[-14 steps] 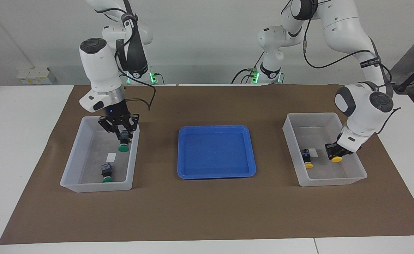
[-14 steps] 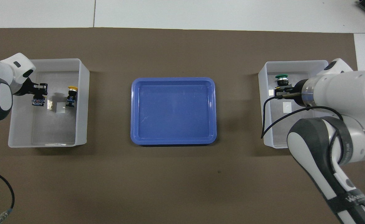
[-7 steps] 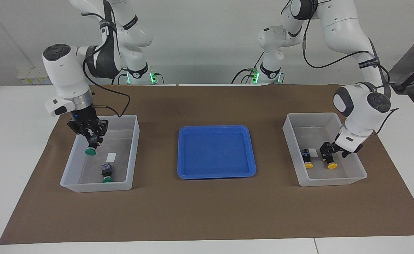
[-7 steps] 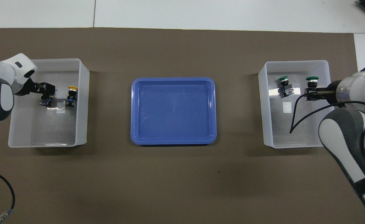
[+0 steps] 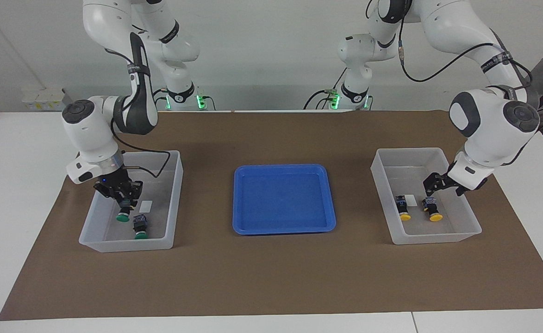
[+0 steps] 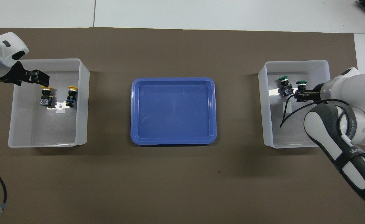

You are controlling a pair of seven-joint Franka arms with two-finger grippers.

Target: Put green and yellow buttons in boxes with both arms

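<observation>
Across the table [image 5: 271, 286] you have a brown mat [image 5: 271, 259] with a shallow blue tray [image 5: 283, 200] at its middle and one translucent box at each end. Your box at the right arm's end [image 5: 131, 202] holds both green buttons: one green button [image 5: 139, 226] lies on the floor at the part of the box farthest from the robots, and the second green button [image 5: 124, 210] sits just beside it, cap pointing away from the robots, with the right gripper [image 5: 122, 196] low inside the box and closed around its dark body. Your box at the left arm's end [image 5: 425, 195] holds both yellow buttons, lying side by side on the floor, caps pointing away from the robots: one yellow button [image 5: 402, 206] is on the side toward the tray, next to the small white label [image 5: 410, 200], and the other yellow button [image 5: 432, 208] is on the side toward the table's end. Your left gripper [image 5: 438, 183] hangs over that second yellow button, clear of it, its fingers spread and holding nothing. From overhead you see the same pairs, the green ones [image 6: 291, 87] close together under the right gripper [image 6: 299, 95], the yellow ones [image 6: 59, 95] apart from the left gripper [image 6: 37, 77].
</observation>
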